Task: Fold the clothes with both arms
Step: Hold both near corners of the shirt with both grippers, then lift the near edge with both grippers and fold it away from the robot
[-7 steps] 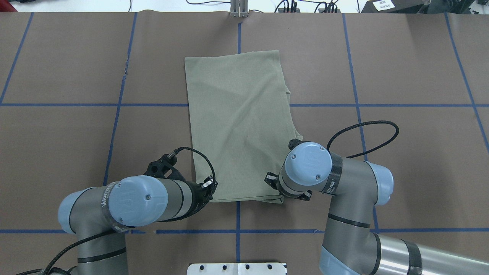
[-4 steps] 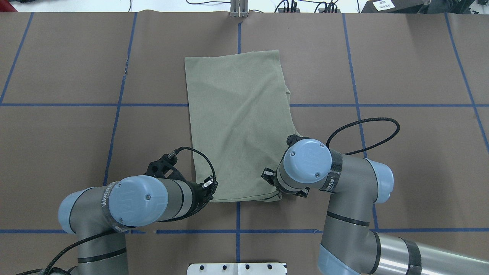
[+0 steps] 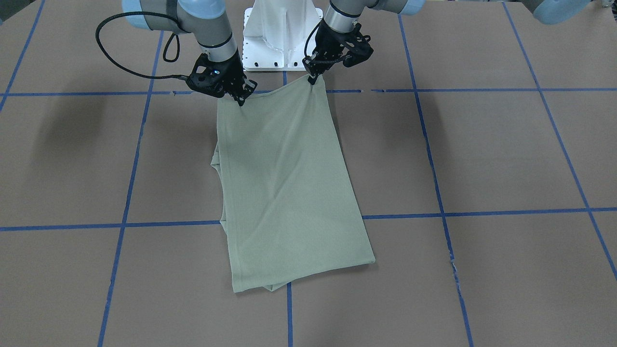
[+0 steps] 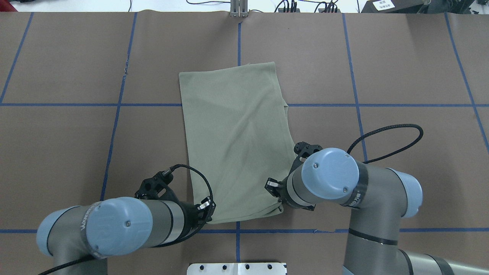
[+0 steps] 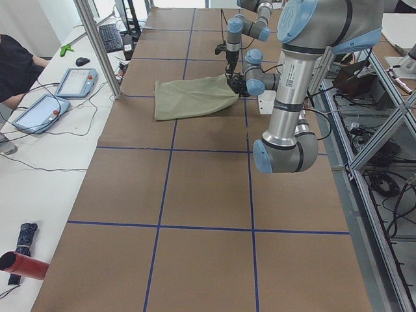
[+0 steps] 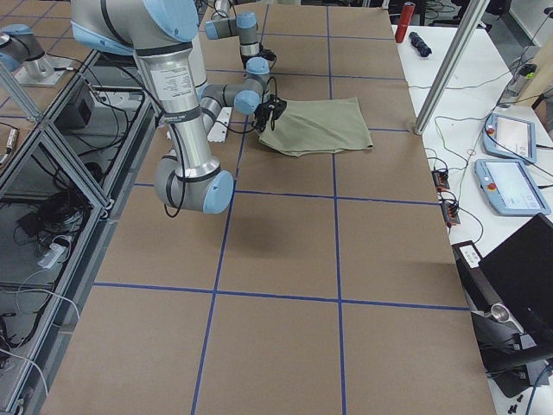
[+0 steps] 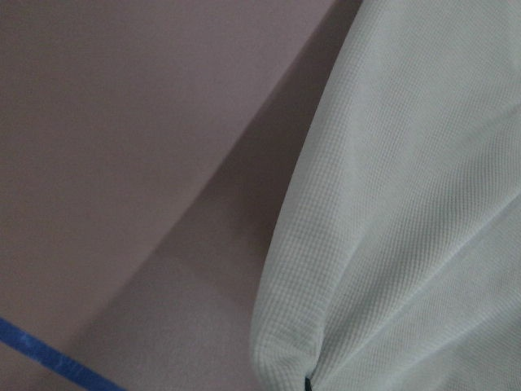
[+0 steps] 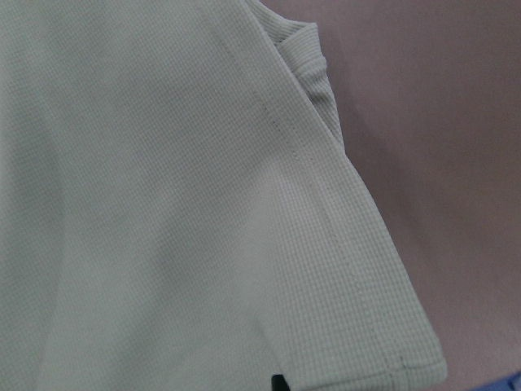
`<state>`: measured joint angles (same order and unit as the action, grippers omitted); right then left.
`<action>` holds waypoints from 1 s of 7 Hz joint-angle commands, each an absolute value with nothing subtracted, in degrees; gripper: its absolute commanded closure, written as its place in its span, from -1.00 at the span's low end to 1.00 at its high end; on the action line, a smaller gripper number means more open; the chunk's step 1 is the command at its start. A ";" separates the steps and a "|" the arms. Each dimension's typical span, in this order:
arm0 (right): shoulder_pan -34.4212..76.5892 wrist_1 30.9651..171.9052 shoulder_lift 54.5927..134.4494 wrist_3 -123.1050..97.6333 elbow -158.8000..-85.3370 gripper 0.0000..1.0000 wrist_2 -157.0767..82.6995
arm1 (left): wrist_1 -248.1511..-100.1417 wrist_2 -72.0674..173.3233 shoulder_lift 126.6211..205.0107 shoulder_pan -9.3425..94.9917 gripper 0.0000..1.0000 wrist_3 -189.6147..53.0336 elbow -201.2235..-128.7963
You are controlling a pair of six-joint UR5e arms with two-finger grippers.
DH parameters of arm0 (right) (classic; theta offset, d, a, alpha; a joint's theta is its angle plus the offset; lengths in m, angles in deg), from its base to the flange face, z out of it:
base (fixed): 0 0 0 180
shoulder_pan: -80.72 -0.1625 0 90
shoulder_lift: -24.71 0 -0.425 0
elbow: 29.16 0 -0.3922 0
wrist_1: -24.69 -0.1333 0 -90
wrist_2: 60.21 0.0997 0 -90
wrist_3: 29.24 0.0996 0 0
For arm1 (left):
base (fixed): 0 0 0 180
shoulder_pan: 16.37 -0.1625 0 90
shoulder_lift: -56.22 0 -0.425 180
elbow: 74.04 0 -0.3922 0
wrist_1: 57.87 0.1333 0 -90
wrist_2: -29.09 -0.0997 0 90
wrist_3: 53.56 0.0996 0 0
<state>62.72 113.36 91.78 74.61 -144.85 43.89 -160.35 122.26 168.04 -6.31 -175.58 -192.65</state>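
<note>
Black two-finger tools first: our left gripper (image 3: 314, 78) is pinched shut on one near corner of the sage-green knit shirt (image 3: 284, 193), and our right gripper (image 3: 239, 100) on the other. Both corners sit slightly raised. The rest of the folded shirt lies flat on the brown paper-covered table (image 3: 482, 154), in front of the white pedestal base (image 3: 282, 38).

Table (image 4: 420, 57): brown covering over full surface, blue tape grid (image 4: 119, 104) in large squares; tape chipped in spots, lower centre of overhead view. White side table (image 5: 39, 175) along left edge of left-side view, carrying two handheld screens (image 5: 77, 82), keyboard (image 5: 112, 38), mouse (image 5: 82, 62), loose cables; red cylinder (image 5: 23, 265) at bottom left. Alu. post (image 5: 97, 45) upper left. Right-side view: open alu. frame (image 6: 52, 147) at left edge w/ cables on floor beneath; laptop (image 6: 518, 268) lower right. Light even, shadows soft.
</note>
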 commanded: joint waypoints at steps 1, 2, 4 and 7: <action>66.20 115.73 93.09 78.06 -151.66 1.00 45.52 | -155.45 122.26 166.96 -10.12 1.00 -175.64 -198.30; 66.39 115.66 92.31 78.16 -151.42 1.00 45.43 | -154.64 122.35 166.96 -10.04 1.00 -175.64 -199.80; 60.80 115.13 91.52 76.16 -149.40 1.00 44.99 | -151.85 122.43 167.84 -6.03 1.00 -175.29 -198.59; 50.86 114.87 80.04 72.21 -137.76 1.00 44.73 | -152.00 122.61 171.51 4.25 1.00 -170.99 -195.27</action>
